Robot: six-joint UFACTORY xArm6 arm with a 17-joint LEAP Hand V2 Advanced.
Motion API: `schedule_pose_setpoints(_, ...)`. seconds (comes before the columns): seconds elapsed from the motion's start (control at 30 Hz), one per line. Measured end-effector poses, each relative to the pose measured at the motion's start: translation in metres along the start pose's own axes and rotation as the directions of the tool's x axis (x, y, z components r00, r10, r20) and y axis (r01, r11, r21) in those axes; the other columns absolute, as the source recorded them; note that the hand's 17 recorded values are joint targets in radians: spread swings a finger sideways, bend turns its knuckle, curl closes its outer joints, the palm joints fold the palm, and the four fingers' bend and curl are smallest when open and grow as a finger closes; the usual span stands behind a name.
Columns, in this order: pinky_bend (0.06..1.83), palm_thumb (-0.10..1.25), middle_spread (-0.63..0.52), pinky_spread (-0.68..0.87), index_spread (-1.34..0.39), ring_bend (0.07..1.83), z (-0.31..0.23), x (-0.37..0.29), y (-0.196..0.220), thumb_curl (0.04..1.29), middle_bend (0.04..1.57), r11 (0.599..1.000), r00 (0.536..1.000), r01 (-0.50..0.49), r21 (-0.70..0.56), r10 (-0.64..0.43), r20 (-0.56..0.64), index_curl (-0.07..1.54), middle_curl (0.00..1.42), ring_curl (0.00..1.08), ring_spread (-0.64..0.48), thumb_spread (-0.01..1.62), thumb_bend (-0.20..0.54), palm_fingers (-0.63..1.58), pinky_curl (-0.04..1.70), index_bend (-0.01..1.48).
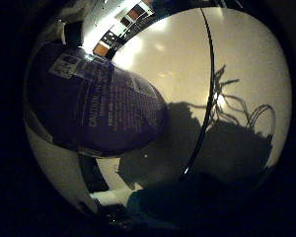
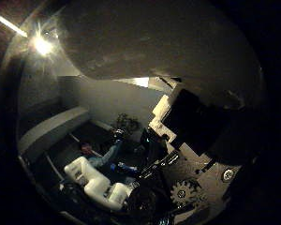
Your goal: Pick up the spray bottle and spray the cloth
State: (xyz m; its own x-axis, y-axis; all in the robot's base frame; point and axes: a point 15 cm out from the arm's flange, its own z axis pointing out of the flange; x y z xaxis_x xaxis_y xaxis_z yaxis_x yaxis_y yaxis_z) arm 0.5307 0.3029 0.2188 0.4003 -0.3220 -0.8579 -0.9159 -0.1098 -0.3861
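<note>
The pale, glossy table top (image 1: 187, 64) takes up most of the little finger side view, with soft patches of reflected light on it. Next in size is the spray bottle (image 1: 96, 106), a rounded body wrapped in a purple label with fine print. It fills a large share of that view and so sits very close to the palm, in front of the table surface. Whether it rests on the table or is off it cannot be told. In the thumb side view a broad, grey, curved surface (image 2: 150, 42) presses in close against the palm; it may be the same bottle, but that is not certain. A wide dark shadow (image 1: 227, 148) lies on the table beside the bottle. The hand (image 2: 187, 154) shows in the thumb side view as stacked white and black blocks with a small gear, beside a dim room with a grey wall (image 2: 107, 101) behind. A dark bluish mass (image 1: 158, 202) at the rim of the little finger side view is too murky to identify. A bright ceiling lamp (image 2: 41, 45) glares near the grey surface. The hand is right against the bottle, but whether it grips it cannot be told.
</note>
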Motion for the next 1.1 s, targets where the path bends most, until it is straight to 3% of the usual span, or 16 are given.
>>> schedule_pose_setpoints(0.13,1.04,0.97,-0.08,-0.28,-0.18,1.40,0.000,0.001,0.003,0.50,1.26,1.000,1.000,0.003,-0.013,-0.003,0.002,0.58,0.55,0.51,-0.13,0.97,-0.026,1.19,0.89,1.02)
schedule_pose_setpoints(0.37,1.15,0.90,-0.13,-0.39,-0.31,1.33,-0.001,0.005,0.017,0.51,1.00,0.997,0.999,0.029,-0.078,-0.030,-0.014,0.47,0.50,0.49,-0.16,0.90,-0.029,0.86,0.79,0.35)
schedule_pose_setpoints(0.43,1.12,0.88,-0.16,-0.40,-0.35,1.33,-0.001,0.004,0.017,0.50,0.90,0.996,0.999,0.032,-0.082,-0.033,-0.014,0.46,0.49,0.50,-0.16,0.91,-0.031,0.76,0.77,0.27)
schedule_pose_setpoints(0.6,1.03,0.85,-0.16,-0.35,-0.42,1.26,-0.001,0.001,0.018,0.48,0.74,0.994,0.999,0.050,-0.101,-0.052,-0.014,0.46,0.47,0.48,-0.12,0.95,-0.028,0.49,0.74,0.23)
schedule_pose_setpoints(0.8,0.79,0.81,-0.10,-0.06,-0.43,1.03,-0.003,0.002,0.022,0.44,0.61,0.989,0.997,0.064,-0.131,-0.069,-0.030,0.47,0.43,0.41,-0.11,0.96,-0.028,0.17,0.69,0.32)
schedule_pose_setpoints(0.97,0.66,0.78,-0.06,0.23,-0.40,0.84,0.000,-0.002,0.026,0.42,0.52,0.983,0.995,0.082,-0.162,-0.089,-0.038,0.44,0.40,0.35,-0.03,0.96,-0.030,0.10,0.60,0.28)
schedule_pose_setpoints(1.1,0.59,0.76,-0.04,0.34,-0.37,0.74,-0.002,0.000,0.032,0.40,0.45,0.977,0.994,0.075,-0.199,-0.089,-0.062,0.41,0.37,0.31,0.02,0.97,-0.029,0.12,0.52,0.22)
